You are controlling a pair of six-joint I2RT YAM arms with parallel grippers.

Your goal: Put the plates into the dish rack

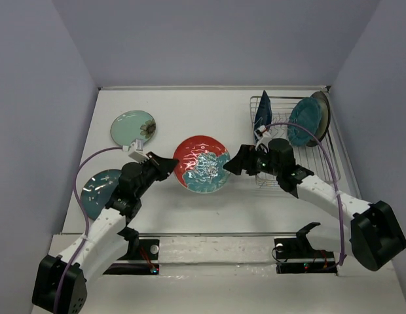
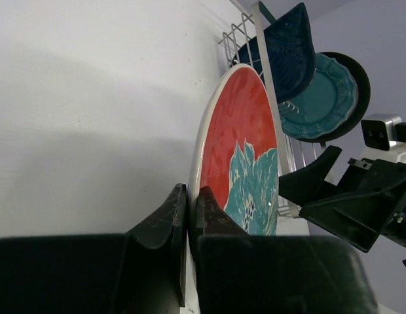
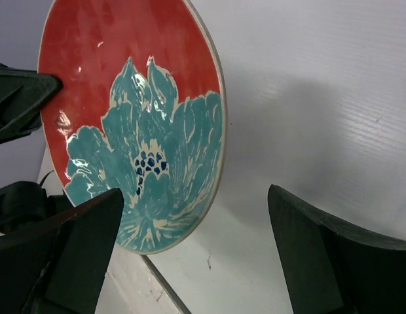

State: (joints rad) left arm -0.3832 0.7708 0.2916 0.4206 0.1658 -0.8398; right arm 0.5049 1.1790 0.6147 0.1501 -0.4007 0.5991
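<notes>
Left gripper (image 2: 188, 219) pinching the red plate (image 2: 239, 131); right gripper (image 1: 234, 163) gaping beside it.
The left gripper's fingers are pressing together on the red plate's rim, holding it tilted up on edge. Across the plate, the right gripper is spreading wide around the opposite rim, not touching it. Just behind the right gripper, the dish rack (image 1: 321, 156) is holding the navy plate (image 1: 262, 118) and the teal scalloped plate (image 1: 304, 123) upright.

Flat on the white tabletop (image 1: 209, 111): mint-green plate (image 1: 133, 127) and blue-teal plate (image 1: 95, 190) at left, wire dish rack (image 1: 312, 154) at right.
</notes>
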